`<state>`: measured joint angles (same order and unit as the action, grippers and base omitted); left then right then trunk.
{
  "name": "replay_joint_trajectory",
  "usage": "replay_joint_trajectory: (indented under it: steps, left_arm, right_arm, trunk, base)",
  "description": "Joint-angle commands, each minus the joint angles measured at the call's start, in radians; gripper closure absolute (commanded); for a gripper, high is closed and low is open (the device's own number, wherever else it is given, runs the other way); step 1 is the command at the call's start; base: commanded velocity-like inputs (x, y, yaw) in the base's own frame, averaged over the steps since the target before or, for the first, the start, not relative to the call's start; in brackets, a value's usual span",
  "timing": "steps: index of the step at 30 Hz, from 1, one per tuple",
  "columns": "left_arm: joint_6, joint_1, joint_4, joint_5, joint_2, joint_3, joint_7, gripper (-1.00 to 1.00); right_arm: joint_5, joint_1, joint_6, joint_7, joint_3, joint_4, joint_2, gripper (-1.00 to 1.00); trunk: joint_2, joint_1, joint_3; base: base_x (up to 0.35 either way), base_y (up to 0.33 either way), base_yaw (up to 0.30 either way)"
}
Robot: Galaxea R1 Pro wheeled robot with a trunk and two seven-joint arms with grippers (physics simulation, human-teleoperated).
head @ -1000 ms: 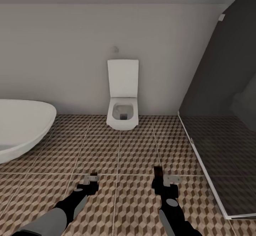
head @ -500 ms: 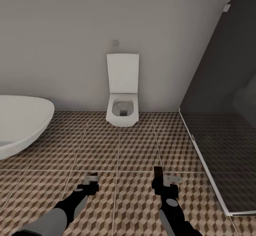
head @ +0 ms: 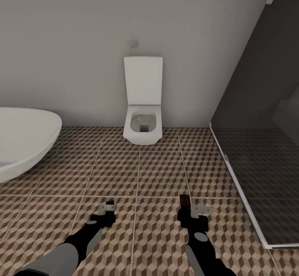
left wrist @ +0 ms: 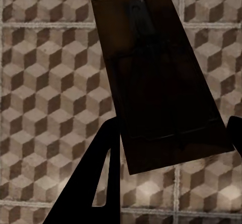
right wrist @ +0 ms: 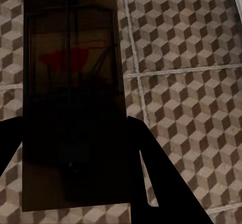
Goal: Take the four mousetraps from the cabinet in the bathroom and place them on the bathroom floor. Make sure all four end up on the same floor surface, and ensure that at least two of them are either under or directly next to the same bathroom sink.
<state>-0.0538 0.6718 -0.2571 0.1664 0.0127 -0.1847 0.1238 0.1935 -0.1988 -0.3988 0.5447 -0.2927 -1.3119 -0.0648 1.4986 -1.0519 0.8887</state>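
Note:
My left gripper (head: pixel 107 212) is shut on a mousetrap (left wrist: pixel 161 82), a dark brown board with metal parts, held low over the bathroom floor (head: pixel 158 172). My right gripper (head: pixel 189 210) is shut on a second mousetrap (right wrist: pixel 70 98), whose board carries a red mark; its edge (head: pixel 185 201) sticks up between the fingers in the head view. Beneath both traps the wrist views show cube-patterned tiles (left wrist: pixel 45 82) (right wrist: pixel 191 82). The other mousetraps, the cabinet and the sink are out of view.
A white wall-hung toilet (head: pixel 143 114) with its lid up stands straight ahead against the far wall. The white bathtub (head: pixel 25 139) curves in at the left. A dark glass shower screen (head: pixel 257 143) with a white floor rail closes off the right.
The whole head view has shifted, so the toilet and back wall sit higher and the tub further left. Both grippers keep their places and their traps.

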Motion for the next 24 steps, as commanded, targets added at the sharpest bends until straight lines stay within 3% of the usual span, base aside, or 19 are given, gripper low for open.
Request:
replay_joint_trajectory:
  steps: [1,5,8,24]
  left_arm:
    - [0.025,0.0,-0.002,0.009,-0.002,-0.009,0.007,1.0]
    - [0.124,-0.006,0.006,0.009,-0.012,-0.009,0.008,1.0]
    - [0.146,-0.008,0.013,0.009,-0.016,-0.009,0.008,1.0]
    - [0.16,-0.009,0.033,0.008,-0.017,-0.009,0.007,1.0]
  right_arm:
    - [0.011,-0.001,-0.001,0.007,-0.002,-0.001,0.0,1.0]
    - [0.011,-0.001,-0.001,0.007,-0.002,-0.001,0.0,1.0]
    - [0.011,-0.001,-0.001,0.007,-0.002,-0.001,0.0,1.0]
    - [0.011,-0.001,-0.001,0.006,-0.002,-0.001,0.0,1.0]
  trunk:
    - [0.0,0.0,0.002]
    - [0.0,0.0,0.009]
    - [0.0,0.0,0.014]
    - [0.0,0.0,0.039]
  base:
    - [0.0,0.0,0.0]
    - [0.0,0.0,0.0]
    - [0.0,0.0,0.0]
    - [0.0,0.0,0.0]
